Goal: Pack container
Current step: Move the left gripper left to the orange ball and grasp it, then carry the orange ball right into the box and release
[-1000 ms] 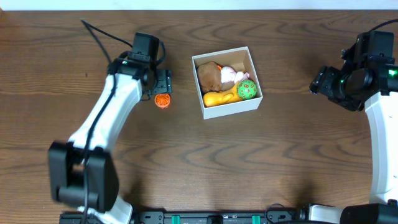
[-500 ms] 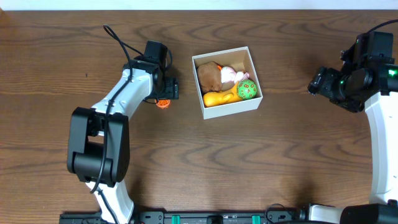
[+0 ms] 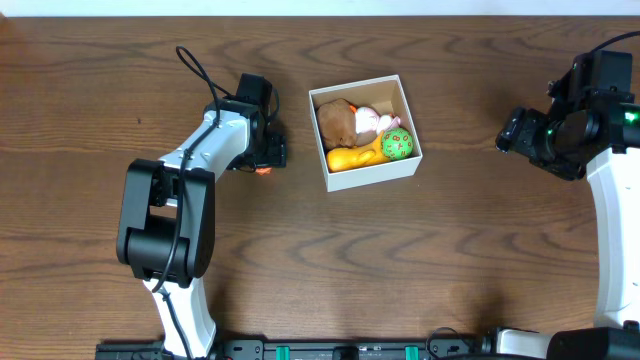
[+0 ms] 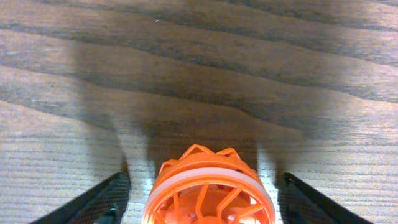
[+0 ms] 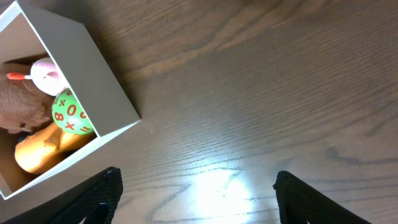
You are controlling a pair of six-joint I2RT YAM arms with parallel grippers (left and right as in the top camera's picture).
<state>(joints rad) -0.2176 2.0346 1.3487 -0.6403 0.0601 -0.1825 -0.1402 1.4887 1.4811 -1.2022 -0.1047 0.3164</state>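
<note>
The container is a white-walled square box at the table's middle, also in the right wrist view. It holds a brown plush toy, a pink and white toy, a green ball with orange marks and a yellow-orange toy. An orange lattice ball lies on the table left of the box, mostly hidden under my left gripper in the overhead view. My left gripper is open, with a finger on each side of the ball and a gap to each. My right gripper is open and empty over bare table at the right.
The table is dark brown wood. The left arm stretches from the front left toward the ball. The right arm stands along the right edge. A black cable loops behind the left wrist.
The left arm has swung in and down over the orange ball, so the gripper now covers most of it from above. The right arm and the box have not moved.
</note>
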